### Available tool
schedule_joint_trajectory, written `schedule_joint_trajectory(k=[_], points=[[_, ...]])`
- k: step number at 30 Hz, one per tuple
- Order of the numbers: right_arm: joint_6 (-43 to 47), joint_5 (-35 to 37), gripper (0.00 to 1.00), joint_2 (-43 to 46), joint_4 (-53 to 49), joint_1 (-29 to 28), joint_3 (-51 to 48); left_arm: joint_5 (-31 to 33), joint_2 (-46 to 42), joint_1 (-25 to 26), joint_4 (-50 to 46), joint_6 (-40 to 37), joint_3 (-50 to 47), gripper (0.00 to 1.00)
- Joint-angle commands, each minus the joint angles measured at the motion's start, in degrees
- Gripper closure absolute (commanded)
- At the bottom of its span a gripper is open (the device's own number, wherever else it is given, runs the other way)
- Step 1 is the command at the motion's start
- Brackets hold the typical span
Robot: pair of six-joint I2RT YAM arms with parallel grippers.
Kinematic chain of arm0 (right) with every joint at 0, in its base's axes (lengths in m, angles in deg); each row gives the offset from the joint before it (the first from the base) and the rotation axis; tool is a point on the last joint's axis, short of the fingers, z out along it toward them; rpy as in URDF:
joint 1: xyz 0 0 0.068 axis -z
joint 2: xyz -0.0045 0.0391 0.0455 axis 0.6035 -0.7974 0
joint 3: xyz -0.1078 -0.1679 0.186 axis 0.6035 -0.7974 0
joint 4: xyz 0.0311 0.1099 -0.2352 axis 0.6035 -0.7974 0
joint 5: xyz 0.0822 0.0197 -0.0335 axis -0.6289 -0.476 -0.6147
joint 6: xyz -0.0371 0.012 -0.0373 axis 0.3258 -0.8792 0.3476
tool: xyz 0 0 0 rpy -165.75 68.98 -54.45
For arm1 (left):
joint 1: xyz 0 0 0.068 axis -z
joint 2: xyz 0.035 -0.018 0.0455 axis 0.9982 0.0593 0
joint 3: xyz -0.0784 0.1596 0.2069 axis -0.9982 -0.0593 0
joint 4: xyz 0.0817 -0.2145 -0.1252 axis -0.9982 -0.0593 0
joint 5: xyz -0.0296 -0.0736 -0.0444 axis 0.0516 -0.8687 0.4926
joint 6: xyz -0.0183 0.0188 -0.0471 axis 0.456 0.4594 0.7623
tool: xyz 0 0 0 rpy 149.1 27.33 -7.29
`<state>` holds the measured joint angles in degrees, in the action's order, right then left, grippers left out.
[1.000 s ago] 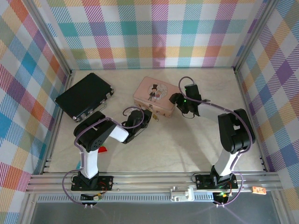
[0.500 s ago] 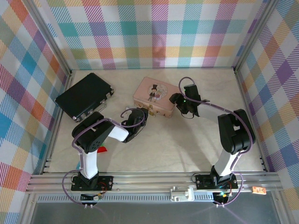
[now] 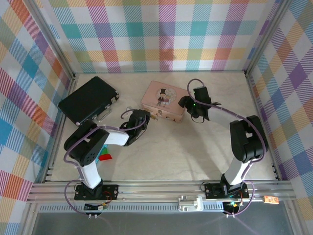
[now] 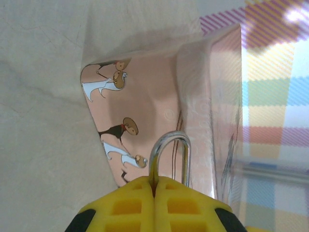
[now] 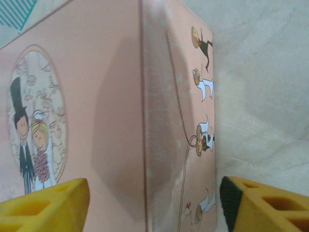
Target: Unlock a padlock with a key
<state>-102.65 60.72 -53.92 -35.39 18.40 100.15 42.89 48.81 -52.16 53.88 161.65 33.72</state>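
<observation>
Left wrist: left fingers (image 4: 130,203) closed on the padlock (image 4: 170,135); right wrist: right fingers (image 5: 43,203) open astride the pink tin (image 5: 96,96). Risk: padlock may pivot in this pinch and slip.

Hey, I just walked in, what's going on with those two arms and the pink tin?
Two arms are working at a pink tin to unlock a small padlock. The left gripper is shut on the padlock at the tin's front side, and the silver shackle pokes out of its closed jaws. The right gripper is open, its jaws on either side of the tin's right end, apparently to steady it. A black case lies off to the left, untouched.
</observation>
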Motion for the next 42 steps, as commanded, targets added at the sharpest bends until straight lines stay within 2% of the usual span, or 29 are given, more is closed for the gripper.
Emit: schedule_joint_trajectory(k=[1, 6, 11, 16, 21, 29, 32, 36, 39, 42], points=[[9.2, 0.9, 0.23, 4.6, -4.2, 0.3, 3.6, -3.6, -7.1, -1.1, -15.2, -9.5, 2.3, 1.0], [20.4, 3.8, 0.16, 8.5, -11.2, 0.3, 5.0, -8.4, -13.2, -1.1, -34.3, -20.3, 6.2, 1.0], [27.0, 10.8, 0.11, 12.9, -16.0, 0.4, 1.0, -12.7, -15.4, -0.2, -46.9, -28.4, 9.0, 1.0], [32.0, 17.7, 0.07, 16.8, -14.5, 1.1, -5.5, -10.4, -12.7, 4.0, -60.6, -36.6, 14.7, 1.0], [32.8, 21.3, 0.04, 18.6, -11.4, 3.0, -9.7, -11.6, -7.4, 5.7, -63.2, -39.0, 17.5, 1.0], [32.0, 20.2, 0.04, 21.6, -9.1, 3.9, -12.9, -10.1, 0.0, 7.7, -63.9, -39.4, 22.0, 0.99], [32.8, 19.9, 0.03, 22.8, -7.5, 4.2, -14.6, -9.8, 0.9, 7.7, -63.9, -39.1, 22.8, 0.77], [34.3, 19.1, 0.03, 22.9, -6.9, 5.2, -15.2, -7.6, -0.7, 7.7, -64.5, -37.7, 23.5, 0.35], [35.9, 20.1, 0.03, 22.6, -2.3, 6.2, -17.3, -5.0, -3.1, 7.5, -64.5, -38.0, 23.8, 0.19], [36.5, 23.5, 0.03, 21.0, 2.1, 7.9, -19.4, -1.3, -6.3, 6.9, -66.5, -38.0, 23.5, 0.14]])
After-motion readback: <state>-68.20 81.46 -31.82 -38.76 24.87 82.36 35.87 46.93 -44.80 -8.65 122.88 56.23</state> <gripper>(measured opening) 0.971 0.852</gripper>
